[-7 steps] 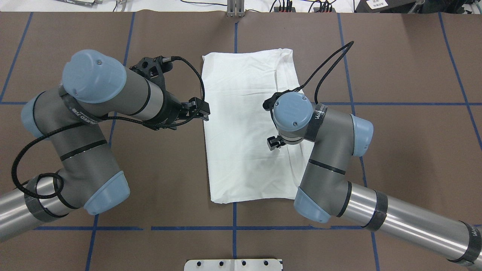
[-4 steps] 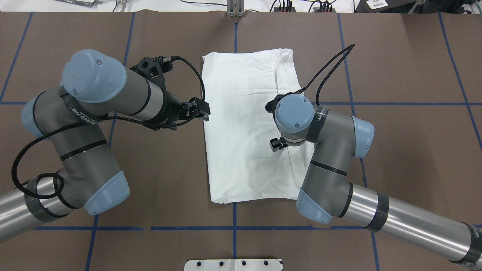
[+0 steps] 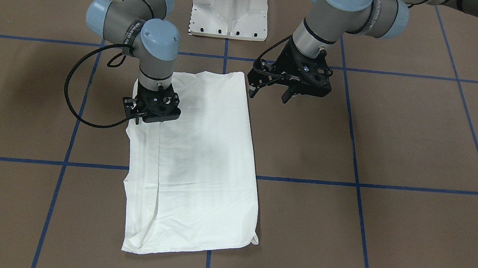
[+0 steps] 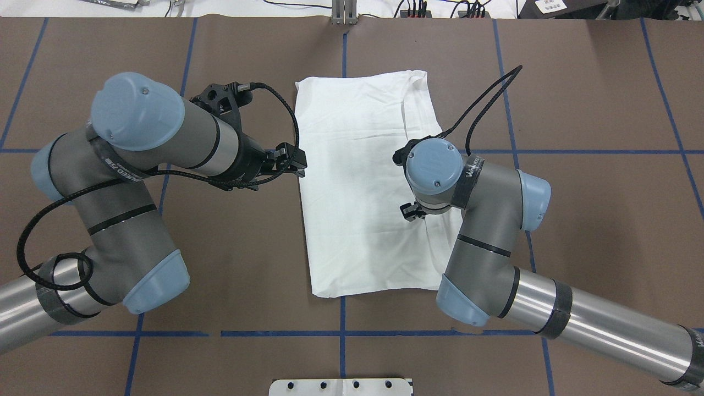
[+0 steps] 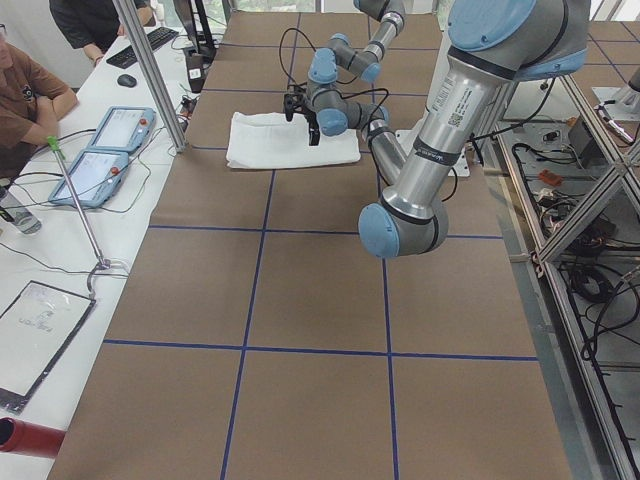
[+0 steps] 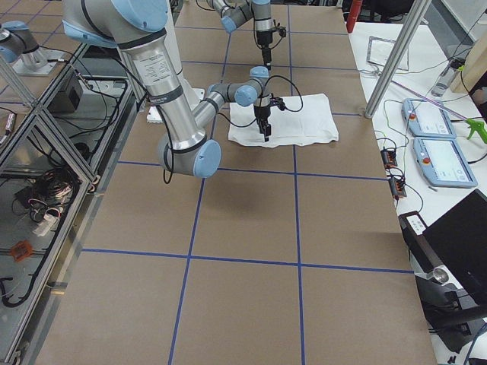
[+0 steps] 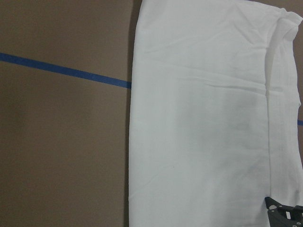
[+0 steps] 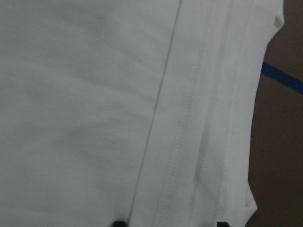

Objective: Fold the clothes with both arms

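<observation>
Brown taped table point(image 4: 577, 231) under folded white T-shirt point(image 4: 355, 165)

White T-shirt point(image 4: 357, 181) lies folded flat (long rectangle).

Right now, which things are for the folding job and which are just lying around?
For the job:
folded white shirt
left gripper, open beside the shirt
right gripper, open, down over the shirt

Just lying about:
white pedestal
teach pendants
computer mouse
keyboard
</observation>
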